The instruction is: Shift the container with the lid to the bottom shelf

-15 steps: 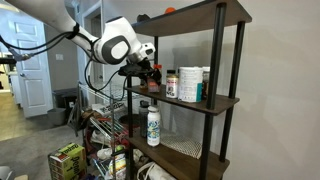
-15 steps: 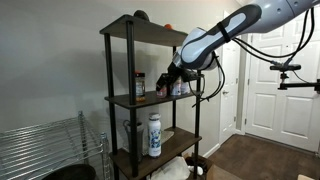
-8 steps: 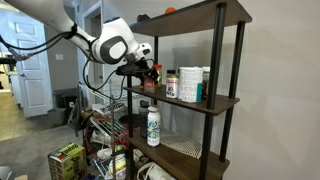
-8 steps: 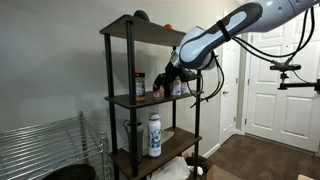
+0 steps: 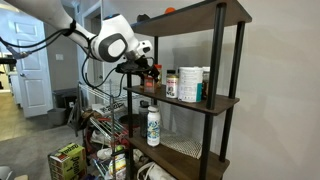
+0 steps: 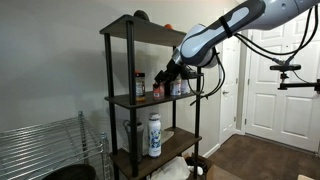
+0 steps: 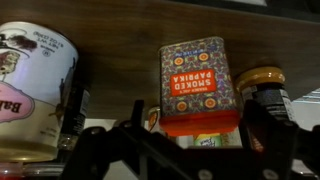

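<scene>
The container [image 7: 198,80] is a small orange-red paprika jar. It shows upside down in the wrist view, with its orange-red lid [image 7: 200,124] at the lower end. It stands on the middle shelf [image 5: 205,101], and shows in both exterior views [image 5: 155,73] [image 6: 158,90]. My gripper [image 7: 200,125] is open. One dark finger stands on each side of the jar, with a gap on both sides. The gripper also shows in both exterior views [image 5: 149,70] [image 6: 165,82].
A wide white labelled tub [image 7: 35,85] [image 5: 188,83] and a dark-capped spice bottle [image 7: 265,95] flank the jar. A white bottle [image 5: 153,125] [image 6: 154,135] stands on the shelf below [image 6: 150,158]. Black shelf posts [image 5: 217,90] frame the front. A wire rack [image 6: 40,150] stands beside the shelf unit.
The arm has shifted only slightly at the middle shelf. The jar has not visibly moved.
</scene>
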{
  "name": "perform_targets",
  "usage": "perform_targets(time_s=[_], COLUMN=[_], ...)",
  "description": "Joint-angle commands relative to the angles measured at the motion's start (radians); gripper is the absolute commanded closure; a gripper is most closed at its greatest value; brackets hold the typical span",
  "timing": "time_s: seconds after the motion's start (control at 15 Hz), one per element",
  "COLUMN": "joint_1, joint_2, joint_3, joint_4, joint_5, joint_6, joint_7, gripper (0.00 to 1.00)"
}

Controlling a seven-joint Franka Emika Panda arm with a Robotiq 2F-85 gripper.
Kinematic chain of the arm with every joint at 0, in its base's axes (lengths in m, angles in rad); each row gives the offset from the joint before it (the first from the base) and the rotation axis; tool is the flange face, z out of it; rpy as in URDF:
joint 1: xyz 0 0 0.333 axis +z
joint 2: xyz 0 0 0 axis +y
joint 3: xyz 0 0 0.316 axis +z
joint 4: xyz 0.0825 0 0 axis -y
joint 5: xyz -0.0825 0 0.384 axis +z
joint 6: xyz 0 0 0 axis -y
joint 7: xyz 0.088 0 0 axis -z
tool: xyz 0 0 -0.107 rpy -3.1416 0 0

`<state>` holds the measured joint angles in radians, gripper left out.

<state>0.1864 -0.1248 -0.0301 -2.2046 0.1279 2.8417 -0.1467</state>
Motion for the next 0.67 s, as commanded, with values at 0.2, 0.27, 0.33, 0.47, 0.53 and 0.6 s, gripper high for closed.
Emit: perform_targets(time_s=[0.2, 0.27, 0.33, 0.47, 0.53, 0.6], joint_1=[0.024, -0.003, -0.005, -0.012, -0.016, -0.019], joint_2=[-0.209, -0.244, -0.272, -0.33, -0.362, -0.391], joint_3=[-0.021, -0.009, -0.016, -0.035, -0.044, -0.051], joint_4=[-0.103, -0.112, -0.118, -0.132, -0.143, -0.152], joint_5=[0.071, 0.066, 0.062, 0.059, 0.057, 0.055], joint_6=[-0.119, -0.149, -0.173, -0.226, -0.253, -0.277], joint_7=[-0.038, -0.044, -0.045, -0.049, -0.05, -0.054], gripper=[0.0, 0.0, 0.0, 0.0, 0.0, 0.0])
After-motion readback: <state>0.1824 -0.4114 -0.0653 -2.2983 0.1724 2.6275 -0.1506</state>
